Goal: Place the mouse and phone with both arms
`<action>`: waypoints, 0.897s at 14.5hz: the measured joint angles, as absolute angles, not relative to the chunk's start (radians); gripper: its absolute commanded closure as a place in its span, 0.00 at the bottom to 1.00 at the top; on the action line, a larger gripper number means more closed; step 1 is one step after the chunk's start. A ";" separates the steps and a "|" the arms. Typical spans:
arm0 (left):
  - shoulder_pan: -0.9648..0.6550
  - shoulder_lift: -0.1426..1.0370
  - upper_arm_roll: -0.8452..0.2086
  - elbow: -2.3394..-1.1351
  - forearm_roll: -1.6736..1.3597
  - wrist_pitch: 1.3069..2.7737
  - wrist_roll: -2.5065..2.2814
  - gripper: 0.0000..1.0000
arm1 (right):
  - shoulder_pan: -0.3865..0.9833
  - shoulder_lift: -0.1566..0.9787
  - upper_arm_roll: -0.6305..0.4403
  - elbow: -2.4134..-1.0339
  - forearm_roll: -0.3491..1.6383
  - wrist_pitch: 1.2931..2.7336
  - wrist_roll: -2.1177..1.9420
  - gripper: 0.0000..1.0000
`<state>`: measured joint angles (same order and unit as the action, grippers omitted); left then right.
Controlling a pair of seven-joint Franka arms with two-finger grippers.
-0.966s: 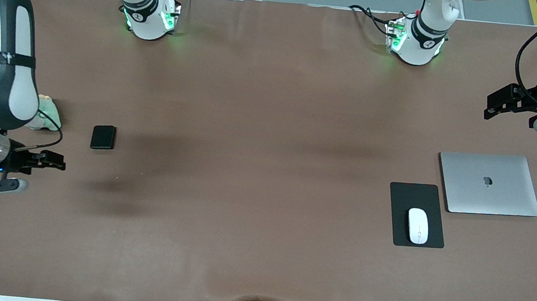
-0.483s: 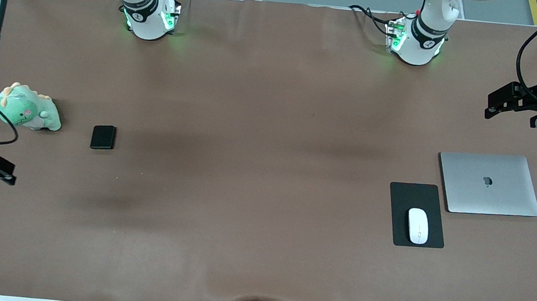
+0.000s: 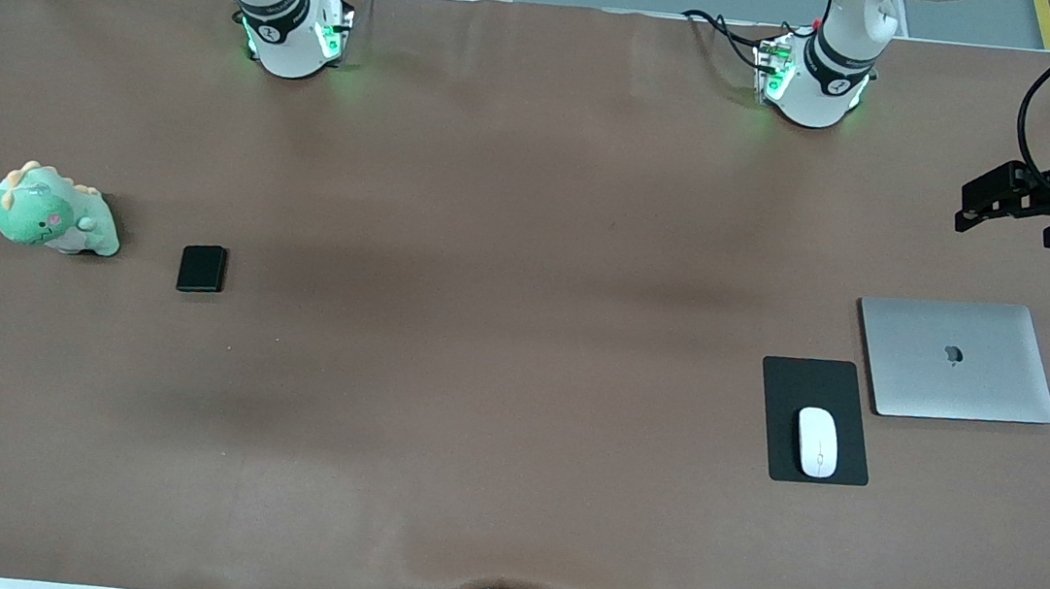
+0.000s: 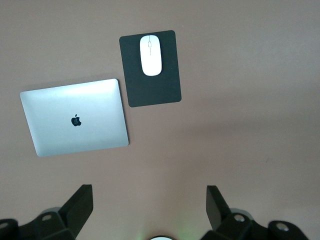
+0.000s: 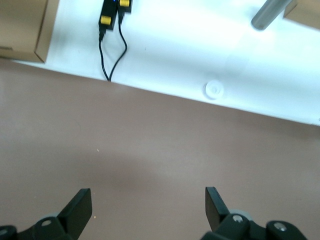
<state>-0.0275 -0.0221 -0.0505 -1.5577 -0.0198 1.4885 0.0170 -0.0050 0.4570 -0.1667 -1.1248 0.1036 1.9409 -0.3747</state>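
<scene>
**Mouse on its pad, phone out on the bench**

Showing an apple logo on its lid, the closed silver laptop (image 3: 957, 360) lies at the left arm's end of the bench (image 3: 497, 379); no other writing can be read. Just beside it, nearer the front camera, the black pad (image 3: 814, 420) carries the mouse (image 3: 817, 442). The phone (image 3: 201, 268) lies flat toward the right arm's end, near a green plush dinosaur (image 3: 53, 213).

The left gripper (image 4: 150, 212) hangs over the bench's end above the laptop, fingers (image 4: 80, 205) spread wide and empty. The right gripper (image 5: 148, 212) is over the bench's edge at the right arm's end, fingers (image 5: 79, 205) likewise apart, holding nothing.
</scene>
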 measured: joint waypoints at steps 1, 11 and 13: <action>-0.028 -0.022 -0.051 -1.558 -0.020 1.488 0.017 0.00 | -0.003 0.443 -0.166 -1.121 0.104 1.933 -0.375 0.00; -0.028 -0.022 -0.052 -1.558 -0.020 1.488 0.017 0.00 | -0.012 0.285 -0.202 -1.123 0.085 1.318 -0.383 0.00; -0.028 -0.022 -0.052 -1.558 -0.020 1.488 0.017 0.00 | -0.014 0.267 -0.204 -1.125 0.083 1.257 -0.383 0.00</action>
<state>-0.0281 -0.0218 -0.0517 -1.5577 -0.0198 1.4881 0.0169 -0.0139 0.2667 -0.2045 -1.1249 0.0833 1.2565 -0.3828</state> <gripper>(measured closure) 0.000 0.000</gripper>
